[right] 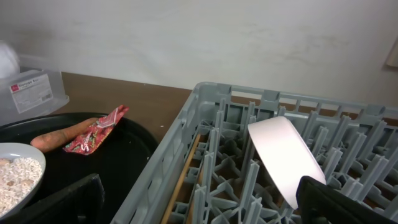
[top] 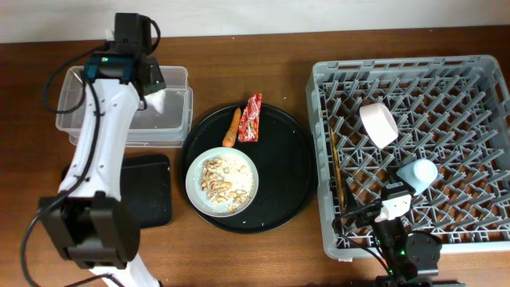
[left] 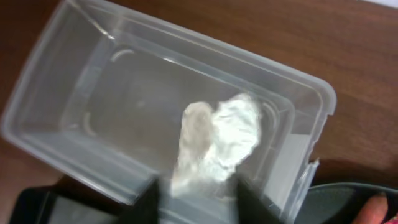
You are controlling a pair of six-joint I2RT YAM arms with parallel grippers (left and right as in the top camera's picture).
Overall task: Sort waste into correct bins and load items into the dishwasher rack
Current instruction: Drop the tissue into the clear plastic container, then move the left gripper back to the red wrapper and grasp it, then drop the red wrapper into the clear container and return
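Note:
My left gripper [top: 151,80] hangs over the clear tub [top: 183,119], fingers apart. The crumpled white tissue [left: 217,143] is in the air above the tub, just beyond the fingertips [left: 199,193]; it also shows in the overhead view [top: 159,100]. The white plate [top: 222,182] holds rice and beige scraps. The carrot piece [top: 232,127] and red wrapper [top: 251,118] lie beside it. In the grey rack [top: 478,72] sit the pale bowl [top: 378,123], blue cup [top: 418,174] and chopsticks [top: 336,171]. My right gripper [top: 382,203] is open and empty over the rack's front edge [right: 205,205], near the bowl [right: 283,155].
The plate, carrot and wrapper rest on a large round black tray [top: 291,171]. A flat black rectangular tray [top: 147,187] lies in front of the tub, partly under my left arm. The rack's left wall [right: 168,168] stands between my right gripper and the round tray.

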